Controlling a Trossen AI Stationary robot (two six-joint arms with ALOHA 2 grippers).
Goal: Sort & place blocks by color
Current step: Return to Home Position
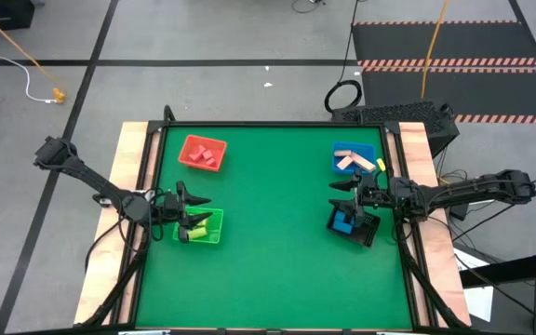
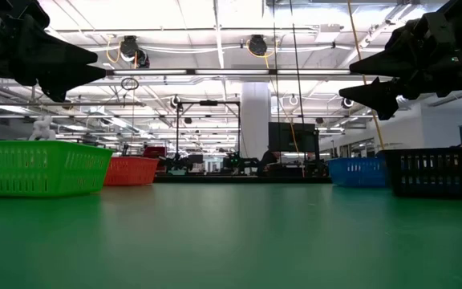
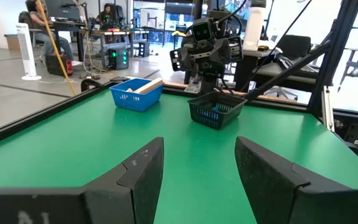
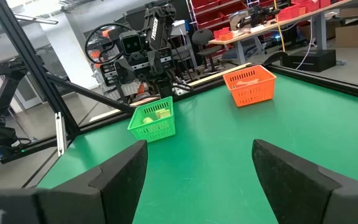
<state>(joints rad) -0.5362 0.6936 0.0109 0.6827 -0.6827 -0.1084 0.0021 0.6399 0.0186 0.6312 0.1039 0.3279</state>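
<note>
Counting 4 baskets on the table [image 1: 277, 270] and 2 arms.

- **Red basket** [image 1: 192, 144]: it is holding red blocks [image 1: 203, 154], at least 2; exact count unclear.
- **Blue basket** [image 1: 366, 149]: it is holding about 3 tan bars [image 1: 350, 159]. They are lying crossed, long axes running diagonally across the basket. One is poking up over the rim.
- **Green basket** [image 1: 214, 237]: it is holding 2 yellow-green pieces [image 1: 196, 229]; their axes aren't readable.
- **Black basket** [image 1: 366, 233]: it is showing a blue block [image 1: 344, 223] through the mesh. Can't tell if there are more.

Left gripper [image 1: 196, 210] is hovering over the green basket, fingers apart and gripping nothing. Right gripper [image 1: 340, 197] is hovering over the black basket's far edge, fingers spread and empty.
</note>
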